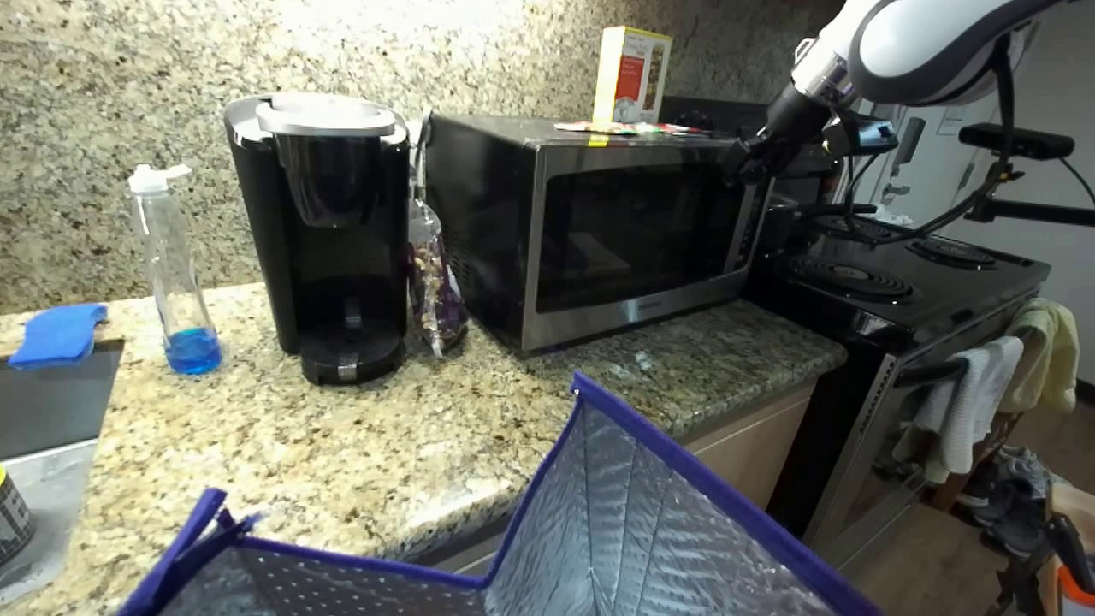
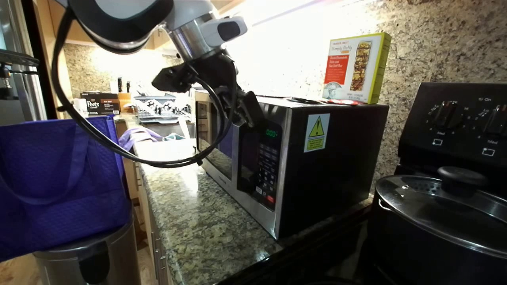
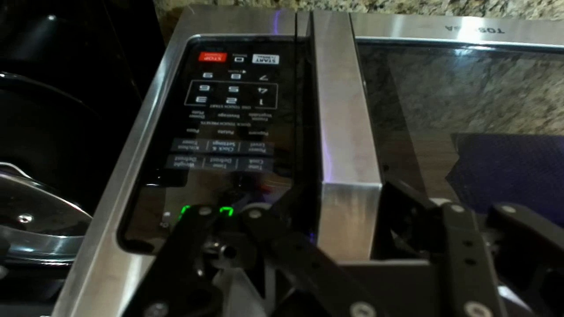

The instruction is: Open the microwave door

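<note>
A white-and-black robot arm angled down toward the microwave, its black tool at the upper end of the steel handle on the microwave door. The tool's two fingers stood apart, one on either side of the handle; whether their pads pressed against the metal could not be told. The microwave, dark-sided with a brushed-steel front, sat on a speckled granite desk between a black coffee maker and a black coil-burner stove. Its door was closed, lying flush beside the control panel, where green digits glowed above the number keys. On top of the microwave, a snack-bar box stood upright near a flat, colorful packet, while a clear plastic bag was tucked between the microwave and the coffee maker. Farther along the desk, a clear bottle held a low level of blue liquid, and a blue cloth lay near it at the edge of the sink. In an exterior view, a black pot with a glass lid stood on the stove; light-colored towels hung at the stove's front. A silver-lined purple bag stood before the desk.
</note>
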Motion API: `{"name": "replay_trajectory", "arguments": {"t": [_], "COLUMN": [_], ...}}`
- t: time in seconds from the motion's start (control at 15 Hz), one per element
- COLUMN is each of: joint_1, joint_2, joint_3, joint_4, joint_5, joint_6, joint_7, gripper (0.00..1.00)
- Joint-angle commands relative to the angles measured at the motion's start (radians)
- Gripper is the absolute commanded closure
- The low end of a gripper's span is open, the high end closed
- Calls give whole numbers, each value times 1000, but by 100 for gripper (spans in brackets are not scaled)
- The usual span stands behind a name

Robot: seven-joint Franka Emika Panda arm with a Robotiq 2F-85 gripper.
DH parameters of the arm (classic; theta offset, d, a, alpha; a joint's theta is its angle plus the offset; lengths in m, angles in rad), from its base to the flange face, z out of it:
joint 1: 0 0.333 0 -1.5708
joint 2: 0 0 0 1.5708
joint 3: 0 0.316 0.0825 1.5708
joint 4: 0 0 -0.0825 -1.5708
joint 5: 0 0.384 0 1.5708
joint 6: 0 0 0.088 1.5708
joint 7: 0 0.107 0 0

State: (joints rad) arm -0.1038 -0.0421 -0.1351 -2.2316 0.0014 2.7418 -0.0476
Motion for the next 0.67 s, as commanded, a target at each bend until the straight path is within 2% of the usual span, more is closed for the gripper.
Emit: {"name": "replay_trajectory", "arguments": {"t": [0.0,0.6], "joint_1": [-16,-19], "joint_2": [23,-66], "joint_3": [-3,0], "joint_4": [33,-47], "joint_5": [-7,-25], "joint_6": [0,-15], "joint_7": [52,148], "gripper": [87,86]}}
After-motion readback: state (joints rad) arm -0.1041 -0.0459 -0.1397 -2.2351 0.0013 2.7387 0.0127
